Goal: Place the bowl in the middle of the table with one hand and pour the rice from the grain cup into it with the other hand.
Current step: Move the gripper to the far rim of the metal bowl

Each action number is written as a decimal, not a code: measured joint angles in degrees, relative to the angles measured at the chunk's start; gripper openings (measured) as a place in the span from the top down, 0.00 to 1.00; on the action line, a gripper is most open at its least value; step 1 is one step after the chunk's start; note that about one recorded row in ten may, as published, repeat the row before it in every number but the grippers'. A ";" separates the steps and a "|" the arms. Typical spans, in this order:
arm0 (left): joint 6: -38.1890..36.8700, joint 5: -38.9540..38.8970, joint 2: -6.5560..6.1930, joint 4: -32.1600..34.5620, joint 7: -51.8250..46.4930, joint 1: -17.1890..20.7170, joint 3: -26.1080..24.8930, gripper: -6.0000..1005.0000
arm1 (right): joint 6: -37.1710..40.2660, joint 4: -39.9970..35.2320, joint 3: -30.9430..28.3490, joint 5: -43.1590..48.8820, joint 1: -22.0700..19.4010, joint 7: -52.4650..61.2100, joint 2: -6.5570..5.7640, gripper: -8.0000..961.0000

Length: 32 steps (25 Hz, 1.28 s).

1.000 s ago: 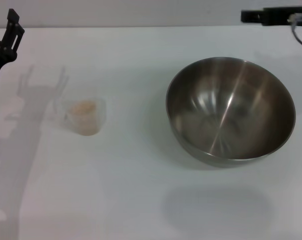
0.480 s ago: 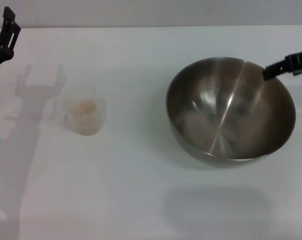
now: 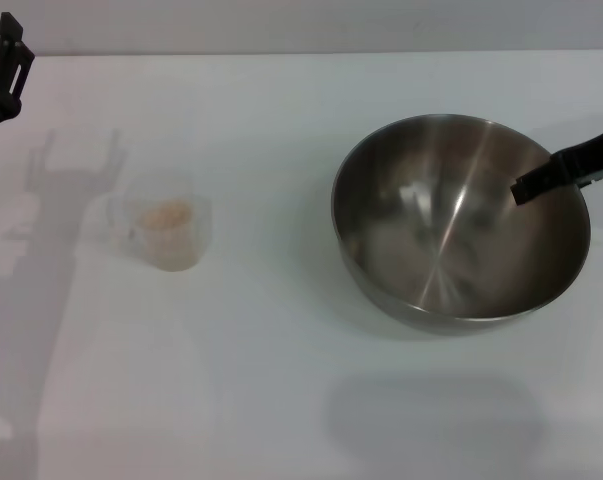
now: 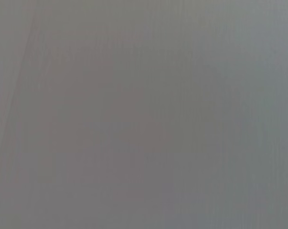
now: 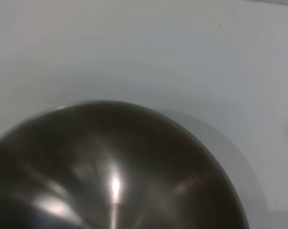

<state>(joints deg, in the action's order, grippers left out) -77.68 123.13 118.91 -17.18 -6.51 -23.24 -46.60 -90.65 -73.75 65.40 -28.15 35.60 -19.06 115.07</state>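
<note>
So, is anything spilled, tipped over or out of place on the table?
Nothing stands out. The cup stands upright with the rice inside, none spilled on the table. The bowl sits upright and empty, the right gripper over its rim.

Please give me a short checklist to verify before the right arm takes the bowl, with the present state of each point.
1. Bowl is upright on the table: ok.
2. Bowl is in the middle of the table: not ok, it sits on the robot's right side.
3. Right gripper is at the bowl's right rim: ok, a black finger reaches over the rim; contact cannot tell.
4. Right gripper is open enough for the rim: cannot tell.
5. Grain cup is upright, holding the rice, apart from the bowl: ok.
6. Left gripper is away from the cup, at the far left edge: ok.
</note>
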 joint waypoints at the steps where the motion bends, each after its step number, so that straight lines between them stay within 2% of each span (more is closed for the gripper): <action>1: 0.00 0.00 0.00 0.00 0.00 0.00 0.00 0.16 | 0.00 0.00 0.00 0.00 0.00 0.00 0.00 0.26; 7: 0.00 0.00 0.00 -0.09 0.00 -0.03 -0.53 0.16 | 0.29 1.15 0.04 2.86 0.38 -1.08 1.24 0.27; 17: 0.01 0.00 -0.04 0.11 0.03 -0.15 -0.63 0.16 | 1.05 1.55 -0.11 3.10 0.30 -2.08 1.59 0.30; 19: 0.02 0.01 -0.07 0.12 0.06 -0.16 -0.67 0.16 | 1.05 1.56 -0.03 3.11 0.30 -2.19 1.60 0.51; 30: 0.08 0.01 -0.09 0.14 0.03 -0.14 -0.69 0.16 | 2.00 1.36 0.02 3.52 -0.13 -2.87 1.75 0.94; 32: 0.08 0.01 -0.09 0.13 0.02 -0.13 -0.68 0.16 | 2.25 0.52 -0.25 3.54 -0.30 -2.90 1.82 0.94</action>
<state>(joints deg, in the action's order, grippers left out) -77.60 123.14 118.82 -17.05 -6.49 -23.37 -47.29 -88.40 -73.24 65.15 -24.61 35.30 -21.96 116.89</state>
